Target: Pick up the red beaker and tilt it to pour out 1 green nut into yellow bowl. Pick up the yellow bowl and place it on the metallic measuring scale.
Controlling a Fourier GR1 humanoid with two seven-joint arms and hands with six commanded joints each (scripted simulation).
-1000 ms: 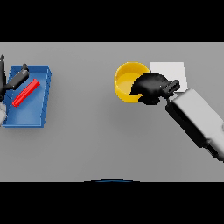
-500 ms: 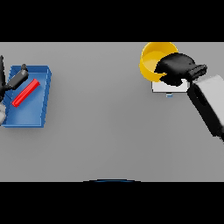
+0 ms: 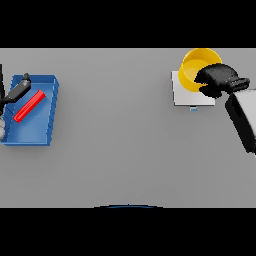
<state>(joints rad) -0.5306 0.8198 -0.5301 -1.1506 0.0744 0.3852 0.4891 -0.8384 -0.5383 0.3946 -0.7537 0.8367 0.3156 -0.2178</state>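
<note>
Head view | right robot hand [image 3: 217, 80] grips bowl [image 3: 196, 67] rim over scale [image 3: 181, 95], far right edge | bowl likely light, stiff; rim pinch suits

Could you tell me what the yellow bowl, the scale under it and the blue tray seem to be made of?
Yellow bowl: probably plastic, an even saturated colour with a soft matte look, held at its rim by the right hand.
Scale: a flat pale grey-white plate, possibly brushed metal; no clear shine shows.
Blue tray: likely plastic, uniform colour and thin walls, with the red beaker lying in it.
</note>
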